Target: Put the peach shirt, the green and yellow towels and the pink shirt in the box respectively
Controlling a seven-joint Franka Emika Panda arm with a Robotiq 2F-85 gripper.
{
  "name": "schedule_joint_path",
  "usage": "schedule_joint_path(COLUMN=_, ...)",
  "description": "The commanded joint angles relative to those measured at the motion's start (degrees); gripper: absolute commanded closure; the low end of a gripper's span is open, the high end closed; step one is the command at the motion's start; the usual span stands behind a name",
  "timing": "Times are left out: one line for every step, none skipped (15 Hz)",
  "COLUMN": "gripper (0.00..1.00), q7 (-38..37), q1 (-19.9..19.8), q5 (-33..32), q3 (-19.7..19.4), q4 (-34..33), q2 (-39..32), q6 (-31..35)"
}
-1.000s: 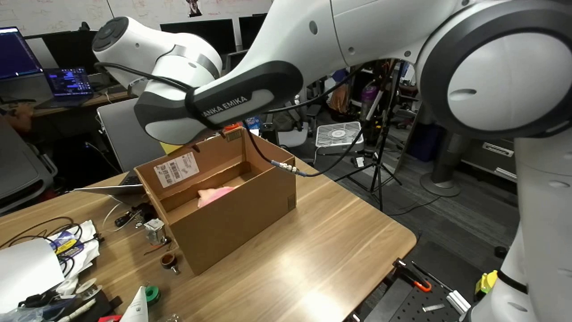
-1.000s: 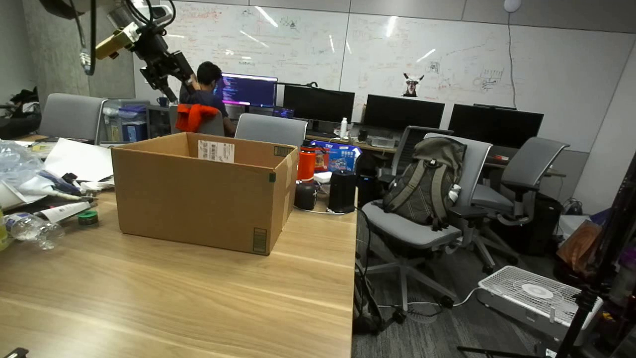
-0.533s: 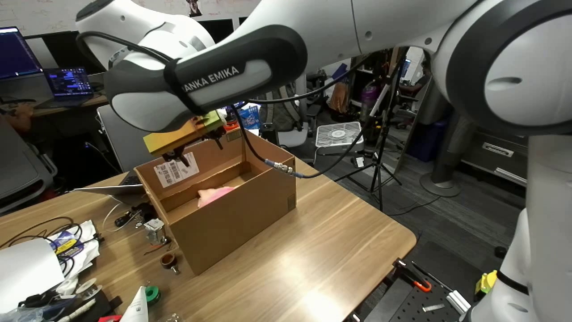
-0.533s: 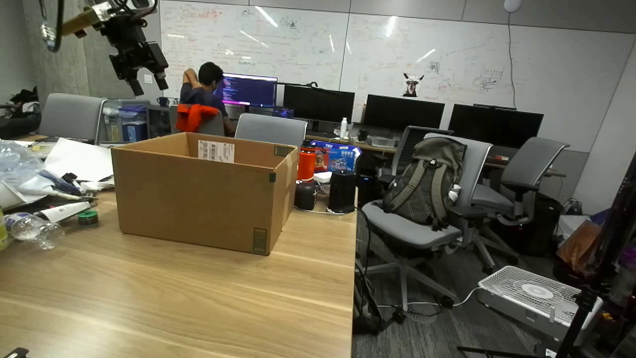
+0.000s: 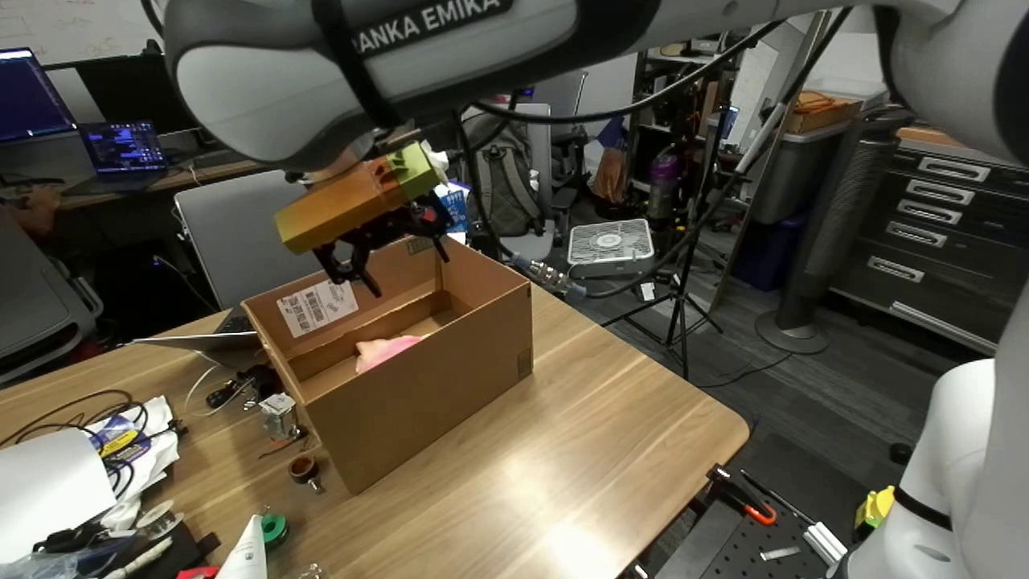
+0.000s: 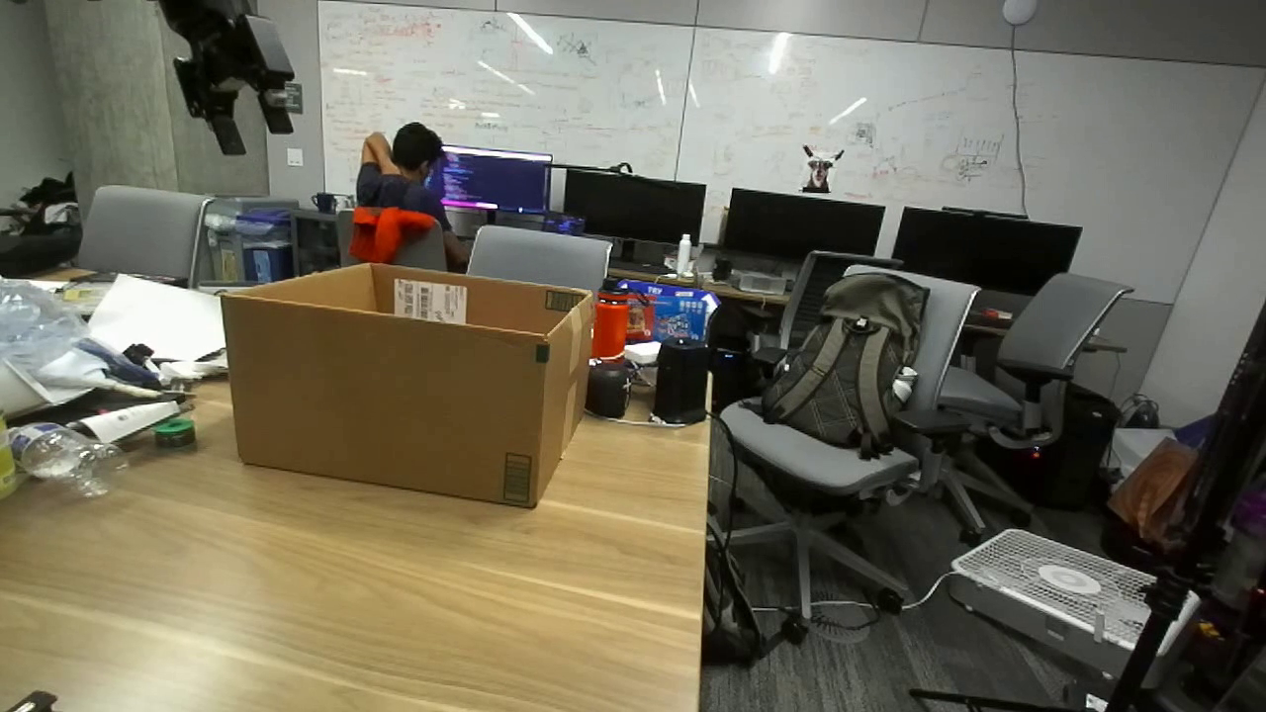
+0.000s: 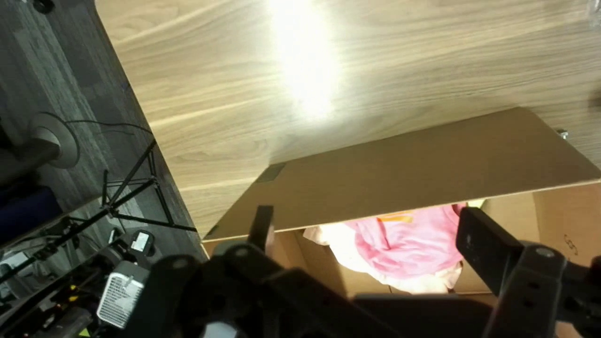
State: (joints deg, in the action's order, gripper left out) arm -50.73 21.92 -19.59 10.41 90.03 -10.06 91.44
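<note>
Bright glare on table [image 7: 338,96], light streaks on whiteboard [image 6: 584,129], gripper [image 7: 365,217] blurred in wrist view

the box [image 5: 418,410], left of centre in an exterior view, is matt brown cardboard, its label [image 5: 317,306] printed paper. in the lower right of the wrist view, the pink shirt [image 7: 413,244] is soft, rumpled cloth, as is the peach shirt [image 7: 346,249]. the table [image 7: 202,89] there is smooth grained wood, glossy with glare at top middle. the gripper [image 6: 255,136], upper left in an exterior view, looks matt black, perhaps metal, though too dark to be sure. the whiteboard [image 6: 593,129] is glossy.
</note>
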Motion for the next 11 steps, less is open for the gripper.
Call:
schedule_joint_path(gripper=0.0, q7=-2.99, q1=-2.13, q5=3.62, q3=0.73, q4=8.92, q2=9.7, q6=-1.49)
schedule_joint_path(gripper=0.0, q7=-3.73, q1=-2.63, q5=4.5, q3=0.9, q4=10.68, q2=11.65, q6=-1.94)
schedule_joint_path(gripper=0.0, q7=-4.44, q1=-3.19, q5=5.58, q3=1.06, q4=13.36, q2=14.25, q6=-1.59)
schedule_joint_path(gripper=0.0, q7=-5.09, q1=-3.76, q5=6.58, q3=1.19, q4=15.34, q2=16.28, q6=-1.39)
schedule_joint_path(gripper=0.0, q7=-5.5, q1=-4.4, q5=7.71, q3=1.29, q4=17.82, q2=18.67, q6=-0.75)
schedule_joint_path(gripper=0.0, q7=-4.02, q1=-4.4, q5=5.48, q3=2.19, q4=11.29, q2=12.27, q6=-2.44)
schedule_joint_path(gripper=0.0, q7=-4.35, q1=-4.94, q5=6.14, q3=2.38, q4=13.33, q2=14.29, q6=-2.37)
schedule_joint_path(gripper=0.0, q7=-4.5, q1=-5.3, q5=6.6, q3=2.52, q4=14.73, q2=15.78, q6=-2.41)
schedule_joint_path(gripper=0.0, q7=-4.58, q1=-5.46, q5=6.75, q3=2.6, q4=15.7, q2=16.76, q6=-2.36)
schedule_joint_path(gripper=0.0, q7=-4.64, q1=-5.52, q5=6.8, q3=2.64, q4=16.25, q2=17.26, q6=-2.31)
schedule_joint_path(gripper=0.0, q7=-4.7, q1=-5.53, q5=6.81, q3=2.65, q4=16.54, q2=17.42, q6=-2.27)
